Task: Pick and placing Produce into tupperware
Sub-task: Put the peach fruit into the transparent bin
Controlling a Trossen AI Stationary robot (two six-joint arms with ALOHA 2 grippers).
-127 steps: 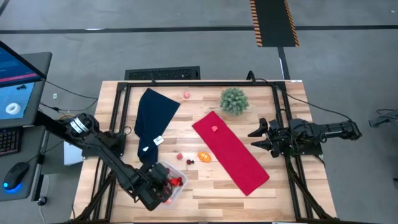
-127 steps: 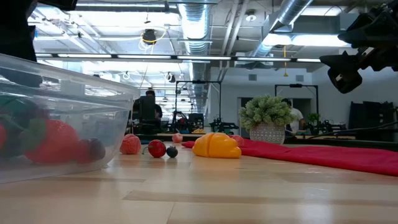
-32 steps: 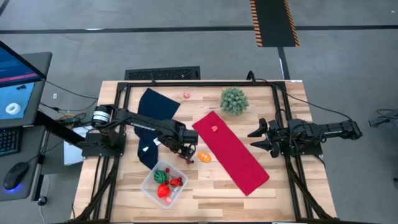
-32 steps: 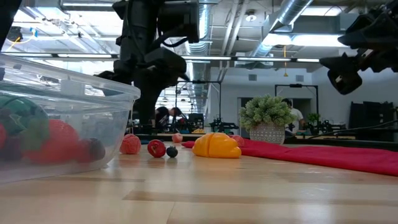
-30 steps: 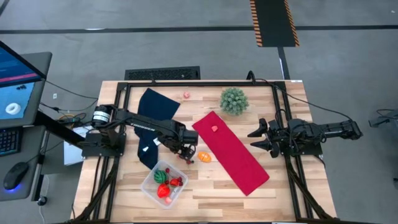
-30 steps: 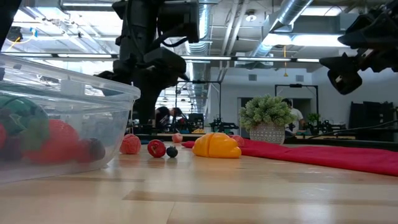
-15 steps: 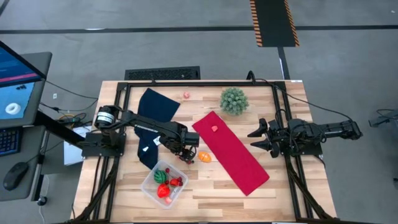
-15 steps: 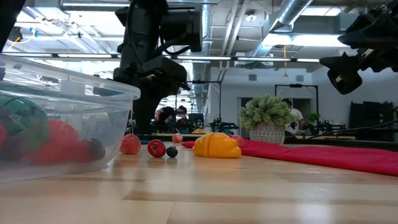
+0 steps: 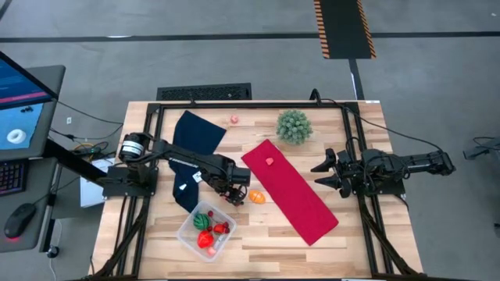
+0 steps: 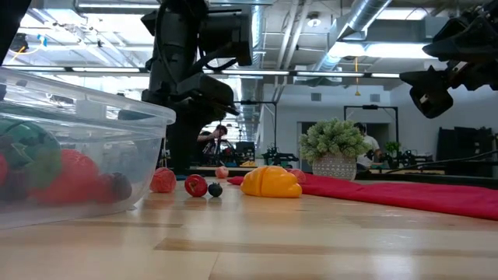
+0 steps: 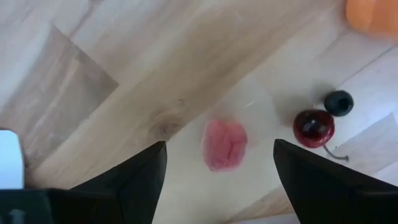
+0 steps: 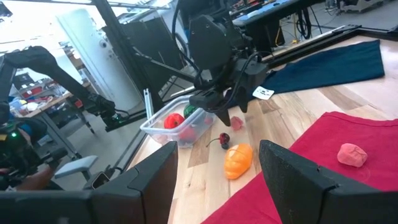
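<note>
Blocking the pink fruit (image 11: 224, 144) overhead: left gripper (image 11: 217, 163).

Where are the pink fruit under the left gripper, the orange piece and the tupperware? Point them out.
pink fruit (image 11: 224, 144), left wrist view, centre of its top.
orange piece (image 10: 270, 182), low view, middle of its side.
tupperware (image 9: 187, 232), high view, clear rim at its left corner.

The place was a robotics lab or workshop in an open industrial hall. Bare ducts and pipes (image 10: 257, 23) ran under the ceiling with strip lights, and the floor was grey concrete with a hazard-striped mat (image 9: 344, 29). A monitor (image 9: 22, 101), keyboard and mouse stood beside the framed wooden table (image 9: 266, 234). Other workbenches and rigs (image 12: 37, 99) filled the room behind.
</note>
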